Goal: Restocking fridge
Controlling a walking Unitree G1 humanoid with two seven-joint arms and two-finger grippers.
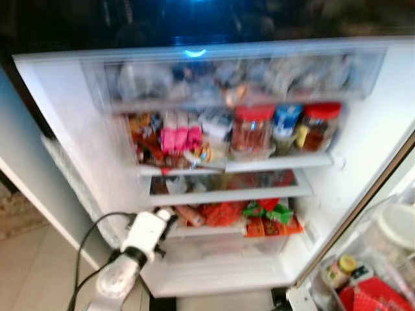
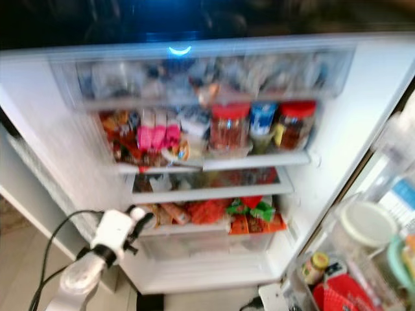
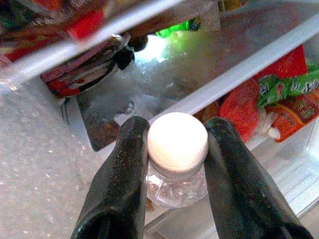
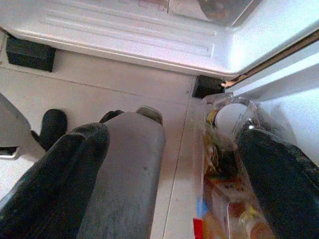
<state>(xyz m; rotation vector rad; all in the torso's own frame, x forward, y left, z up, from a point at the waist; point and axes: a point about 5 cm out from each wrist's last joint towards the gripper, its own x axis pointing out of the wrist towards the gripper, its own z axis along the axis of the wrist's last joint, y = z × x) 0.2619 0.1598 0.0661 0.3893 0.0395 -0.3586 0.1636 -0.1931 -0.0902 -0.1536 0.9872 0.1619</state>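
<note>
Head views: the fridge [image 1: 363, 162] stood open, its shelves packed with jars [image 1: 251, 129] and packets, as the left tool [image 1: 170, 217] was held at a lower shelf. Left wrist: a white-capped bottle [image 3: 177, 159] was gripped, not yet shelved. Right wrist: the right tool [image 4: 174, 179] hung wide beside door bins.

Clear bottle [image 3: 177, 186] (white cap [image 3: 177, 141]); red-lidded jars [image 1: 252, 129].
</note>
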